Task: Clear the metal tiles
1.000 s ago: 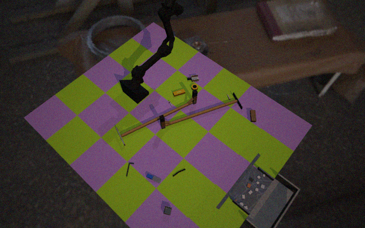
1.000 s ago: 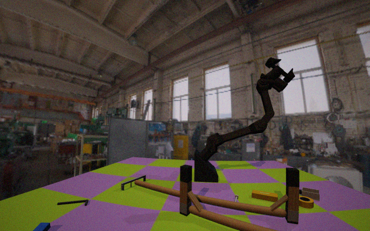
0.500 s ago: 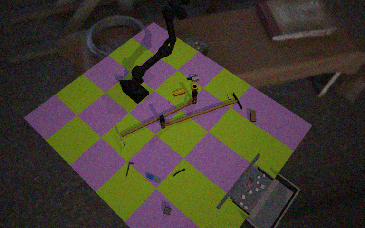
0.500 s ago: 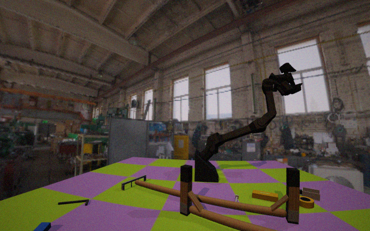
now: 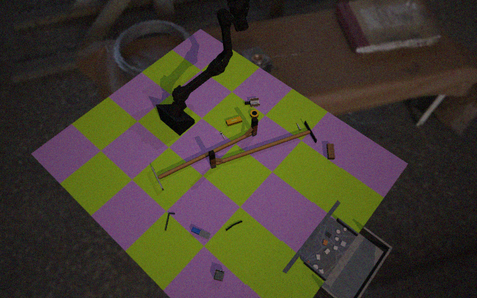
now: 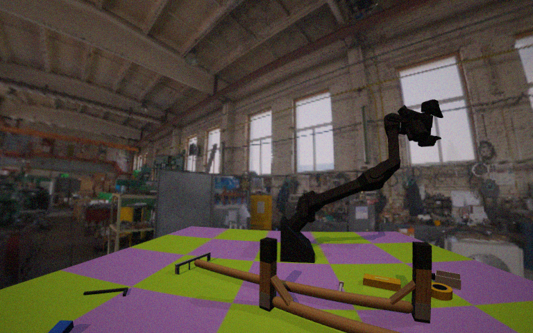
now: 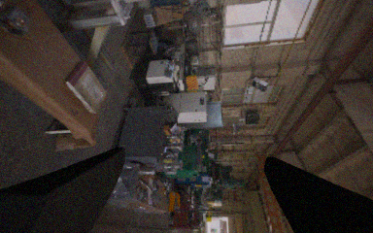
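Observation:
The steel bench plate (image 5: 311, 248) lies at the near right corner of the table, with several small metal tiles (image 5: 327, 251) on it. The grey catch box (image 5: 367, 259) adjoins its far end. Two long wooden-handled scrapers lie side by side mid-table. One (image 5: 197, 158) (image 6: 232, 270) has a grey blade (image 5: 156, 177). The other (image 5: 267, 144) has a black blade (image 5: 310, 131). Each has a dark upright post (image 5: 212, 159) (image 5: 253, 126) (image 6: 268, 270) (image 6: 421, 280). My gripper (image 6: 434, 121) (image 7: 195, 158) is open and empty. It is raised high above the arm base and points out over the room.
An orange block (image 5: 233, 120) (image 6: 381, 281), a yellow tape ring (image 5: 253, 113) (image 6: 442, 291) and a small grey part (image 5: 253, 102) lie near the scrapers. A brown block (image 5: 330, 151), a black L-key (image 5: 169, 213), a blue-grey block (image 5: 199, 231), a curved black strip (image 5: 233, 225) and a grey cube (image 5: 218, 274) are scattered about.

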Motion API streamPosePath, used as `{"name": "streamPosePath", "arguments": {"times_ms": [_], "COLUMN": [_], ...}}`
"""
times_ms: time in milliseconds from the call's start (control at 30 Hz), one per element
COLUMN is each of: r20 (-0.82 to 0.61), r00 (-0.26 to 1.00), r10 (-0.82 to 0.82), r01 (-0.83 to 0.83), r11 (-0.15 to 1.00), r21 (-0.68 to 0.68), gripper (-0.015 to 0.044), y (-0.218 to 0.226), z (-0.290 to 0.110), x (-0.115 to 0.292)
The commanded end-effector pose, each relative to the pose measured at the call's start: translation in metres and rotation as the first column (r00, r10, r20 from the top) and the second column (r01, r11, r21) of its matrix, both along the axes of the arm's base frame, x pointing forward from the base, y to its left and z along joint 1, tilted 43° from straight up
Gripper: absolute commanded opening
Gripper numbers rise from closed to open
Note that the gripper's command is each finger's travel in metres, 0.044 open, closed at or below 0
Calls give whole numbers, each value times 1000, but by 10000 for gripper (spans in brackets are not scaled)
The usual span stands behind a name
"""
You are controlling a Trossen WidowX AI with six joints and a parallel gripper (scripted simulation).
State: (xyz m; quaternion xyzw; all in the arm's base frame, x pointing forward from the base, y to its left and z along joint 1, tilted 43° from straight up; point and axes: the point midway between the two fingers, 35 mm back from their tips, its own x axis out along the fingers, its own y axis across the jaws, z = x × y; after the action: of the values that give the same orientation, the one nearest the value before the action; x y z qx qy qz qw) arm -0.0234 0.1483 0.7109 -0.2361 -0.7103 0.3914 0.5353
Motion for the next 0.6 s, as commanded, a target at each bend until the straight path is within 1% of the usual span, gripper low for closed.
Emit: {"name": "streamPosePath", "arguments": {"times_ms": [0, 200, 567], "r20": [-9, 32, 132], "r00": [1000, 999, 990], "r10": [14, 9, -51], "r01": [-14, -10, 22], "r11": [1000, 999, 977], "r21": [-25, 32, 212], "gripper": [440, 440, 440], "y": [2, -14, -56], "z": [-2, 2, 19], "x": [0, -12, -35]}}
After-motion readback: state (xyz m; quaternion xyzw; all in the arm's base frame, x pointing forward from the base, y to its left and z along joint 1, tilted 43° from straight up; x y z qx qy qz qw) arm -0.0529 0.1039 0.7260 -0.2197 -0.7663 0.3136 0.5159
